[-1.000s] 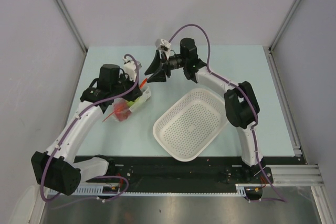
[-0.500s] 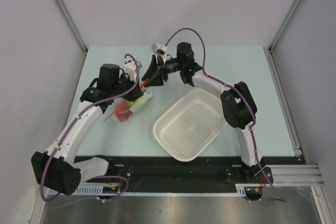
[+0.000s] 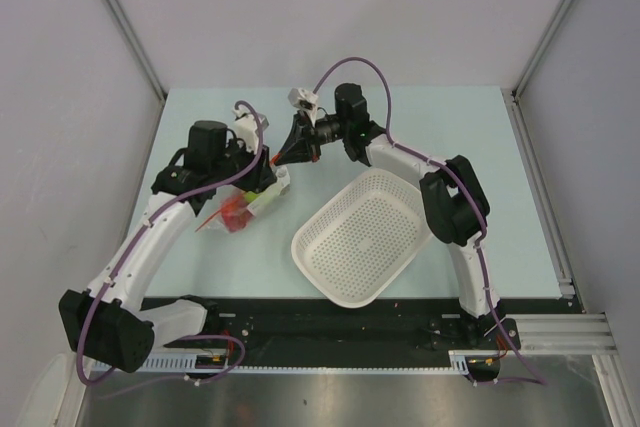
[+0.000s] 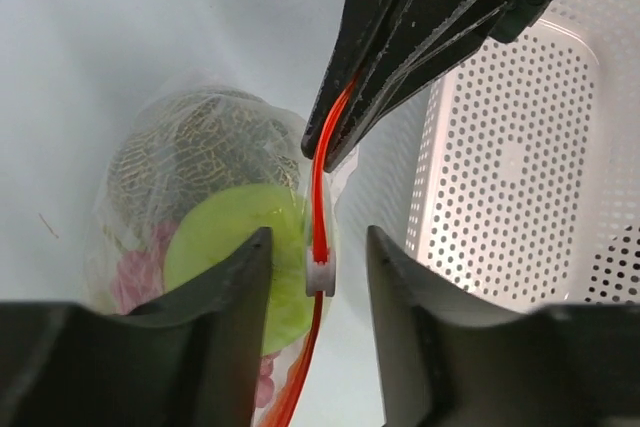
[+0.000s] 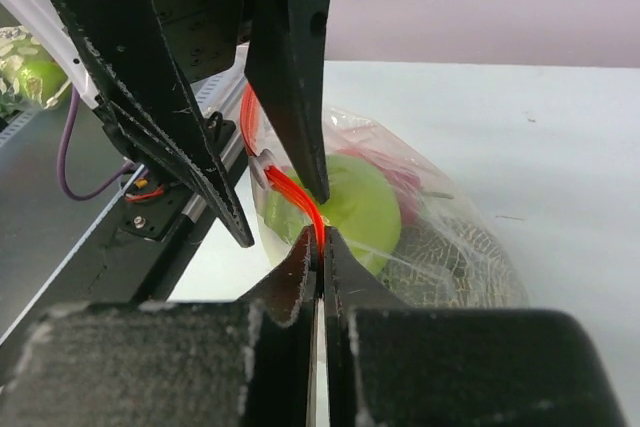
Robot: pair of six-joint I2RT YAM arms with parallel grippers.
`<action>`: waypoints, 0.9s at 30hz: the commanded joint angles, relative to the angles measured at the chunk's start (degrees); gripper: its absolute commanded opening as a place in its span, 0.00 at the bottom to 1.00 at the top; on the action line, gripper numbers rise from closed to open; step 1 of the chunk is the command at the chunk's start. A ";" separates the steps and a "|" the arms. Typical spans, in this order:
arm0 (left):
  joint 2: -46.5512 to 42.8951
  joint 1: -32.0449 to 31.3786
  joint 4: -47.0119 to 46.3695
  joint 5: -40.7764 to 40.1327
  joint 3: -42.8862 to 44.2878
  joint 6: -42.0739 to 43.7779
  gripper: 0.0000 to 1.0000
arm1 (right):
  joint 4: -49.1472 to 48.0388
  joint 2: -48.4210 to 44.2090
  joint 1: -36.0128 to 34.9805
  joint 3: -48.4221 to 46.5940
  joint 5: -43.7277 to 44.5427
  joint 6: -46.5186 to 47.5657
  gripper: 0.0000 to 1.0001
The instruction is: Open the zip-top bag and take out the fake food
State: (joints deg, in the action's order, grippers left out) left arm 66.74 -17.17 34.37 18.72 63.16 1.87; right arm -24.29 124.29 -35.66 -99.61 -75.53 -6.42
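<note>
The right end effector (image 5: 320, 242) is closed, its two dark fingers pinched flat on the thin orange-red zip strip (image 4: 320, 207) that runs along the mouth of the small clear, crinkly plastic zip-top bag (image 3: 238, 209). Just below that pinch, a small white slider (image 4: 320, 274) sits on the strip.

The left end effector (image 4: 318, 242) is open. Its fingers stand on either side of the slider and strip with a gap on both sides, touching neither. The two end effectors meet tip to tip over the bag's mouth, the right one reaching in from the far side.

The bag hangs down from the strip with the fake food inside it. A round light-green plastic piece (image 5: 365, 202) presses against the plastic right under the strip. A pale, net-patterned rounded piece (image 4: 195, 162) lies beside it, and some red and pink pieces (image 4: 130, 277) show deeper in.

In the top view the bag hangs under the left arm's wrist above the pale blue-green surface (image 3: 200, 107). It is to the left of the white perforated plastic basket (image 3: 365, 237) and apart from it.
</note>
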 commanded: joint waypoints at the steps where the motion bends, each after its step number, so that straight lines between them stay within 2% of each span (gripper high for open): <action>1: -2.40 0.99 -2.38 -1.23 1.89 -1.52 0.51 | -1.02 -1.07 0.41 -0.67 0.47 1.23 0.00; 3: -2.58 1.26 -2.55 -1.23 2.15 -1.52 0.49 | -1.02 -0.89 0.68 -1.02 0.12 0.62 0.00; 11: -1.96 1.35 -2.82 -1.76 2.85 -2.84 0.29 | -3.39 -0.36 0.85 -1.55 -0.67 -2.20 0.00; 13: -1.70 1.35 -3.08 -0.89 2.85 -2.66 0.22 | -3.83 -0.19 0.68 -1.55 -0.59 -2.55 0.00; 17: -1.88 1.35 -3.26 -0.61 3.29 -2.49 0.01 | -2.96 -0.10 0.77 -1.64 0.99 -2.47 0.00; 21: -3.28 1.44 -0.54 -5.09 3.64 -2.39 0.00 | 0.82 -0.45 1.21 -1.98 8.18 0.16 0.00; 27: -9.69 1.35 5.09 -17.92 -1.54 -4.59 0.00 | 9.96 0.25 2.79 -5.32 23.11 4.65 0.00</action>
State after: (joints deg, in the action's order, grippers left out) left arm 63.48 -16.21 35.24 10.33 63.09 -0.71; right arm -20.14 124.29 -35.05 -100.79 -65.34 -6.35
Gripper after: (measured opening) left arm 0.047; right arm 0.014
